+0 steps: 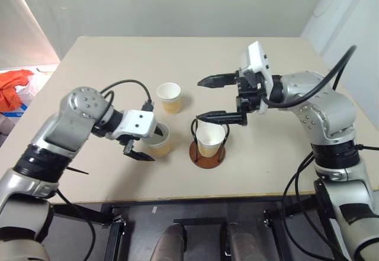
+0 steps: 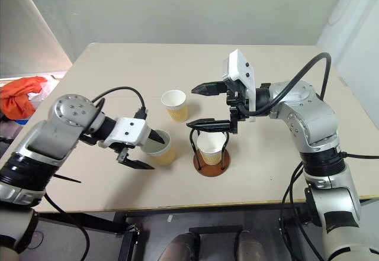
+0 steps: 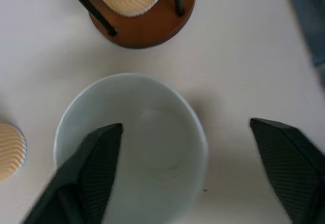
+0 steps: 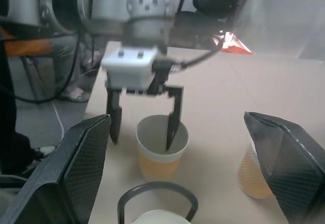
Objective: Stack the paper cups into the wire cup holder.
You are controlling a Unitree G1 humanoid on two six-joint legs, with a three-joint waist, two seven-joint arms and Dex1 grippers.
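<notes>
L gripper [image 1: 144, 144] straddled the near cup [image 1: 159, 140] wall, jaws spread (one finger inside), cup at 9 o'clock of wire cup holder [image 1: 208, 152]; squeeze might crush it. R gripper [image 1: 220, 99] gaped, empty.

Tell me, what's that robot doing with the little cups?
It is stacking paper cups into the wire cup holder. One cup already sits in the holder, and the right gripper hangs open just above it. The left gripper is open around a second cup on the table, one finger inside the rim and one outside, not squeezing yet. A third cup waits farther back.
</notes>
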